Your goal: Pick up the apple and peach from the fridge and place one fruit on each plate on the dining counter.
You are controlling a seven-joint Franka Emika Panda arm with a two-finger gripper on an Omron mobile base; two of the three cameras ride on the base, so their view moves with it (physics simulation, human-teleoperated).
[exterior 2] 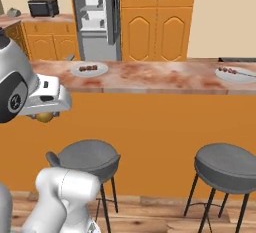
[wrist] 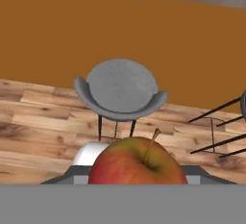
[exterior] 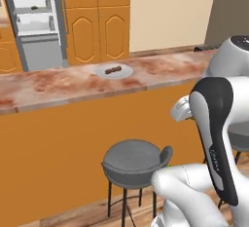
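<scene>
i'm mid-carry: my fingers are pinching the apple, which sits low in the hand view, stem up, above the wood floor and a grey stool. ahead runs the worktop with two plates, one to my left and one far right, each already bearing small dark bits. next i judge i must lift the fruit over the worktop's edge and lower it onto the nearer plate.

grey stools (wooden floor)
</scene>
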